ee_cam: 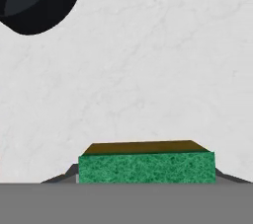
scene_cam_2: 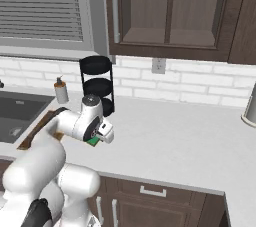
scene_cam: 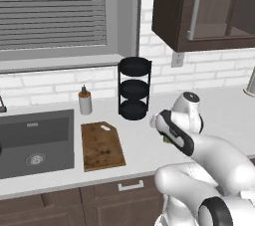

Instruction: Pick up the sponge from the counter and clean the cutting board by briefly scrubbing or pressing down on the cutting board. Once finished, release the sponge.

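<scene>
- The sponge sits right at the claw, just above the worktop; whether the claw grips it I cannot tell.
- Confirm a firm grip, then carry it left to the cutting board, keeping clear of the black rack.

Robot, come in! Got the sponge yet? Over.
Gripper down at sponge, grip unconfirmed. Cutting board unscrubbed. Black rack nearby, not blocking.

White arm, dark joints.
</scene>
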Controlling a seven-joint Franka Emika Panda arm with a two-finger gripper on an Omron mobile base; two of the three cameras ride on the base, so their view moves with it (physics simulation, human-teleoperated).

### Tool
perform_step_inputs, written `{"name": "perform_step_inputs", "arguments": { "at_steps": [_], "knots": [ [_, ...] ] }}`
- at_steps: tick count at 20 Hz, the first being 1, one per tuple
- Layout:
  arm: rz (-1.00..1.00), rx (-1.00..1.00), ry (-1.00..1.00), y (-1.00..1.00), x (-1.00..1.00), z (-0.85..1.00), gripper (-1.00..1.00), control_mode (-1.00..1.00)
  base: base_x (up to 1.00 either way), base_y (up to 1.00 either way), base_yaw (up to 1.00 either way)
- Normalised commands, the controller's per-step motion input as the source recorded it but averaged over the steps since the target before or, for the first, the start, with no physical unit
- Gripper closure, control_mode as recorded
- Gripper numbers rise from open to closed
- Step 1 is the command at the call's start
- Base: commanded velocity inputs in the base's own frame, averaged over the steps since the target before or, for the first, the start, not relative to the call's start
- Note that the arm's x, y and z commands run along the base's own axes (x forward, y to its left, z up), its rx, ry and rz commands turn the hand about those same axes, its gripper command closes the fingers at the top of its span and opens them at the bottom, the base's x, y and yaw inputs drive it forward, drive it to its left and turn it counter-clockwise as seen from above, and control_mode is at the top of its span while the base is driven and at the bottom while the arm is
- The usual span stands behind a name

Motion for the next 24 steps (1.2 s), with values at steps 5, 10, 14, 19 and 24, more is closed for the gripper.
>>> {"name": "perform_step_inputs", "arguments": {
  "at_steps": [5, 10, 14, 19, 24],
  "knots": [
    [0.0, -0.01, 0.0, -0.36, 0.53, -0.18, 1.0, -1.0, 0.0, 0.0, 0.0],
    [0.0, 0.0, -0.01, -0.03, 0.11, -0.03, 1.0, -1.0, 0.0, 0.0, 0.0],
    [0.0, -0.02, 0.0, 0.0, 0.0, -0.47, -1.0, -1.0, 0.0, 0.0, 0.0],
    [0.0, -0.03, -0.01, 0.01, 0.0, -0.41, -1.0, -1.0, 0.0, 0.0, 0.0],
    [0.0, 0.0, -0.06, 0.0, 0.0, 0.0, -1.0, -1.0, 0.0, 0.0, 0.0]
  ]
}}
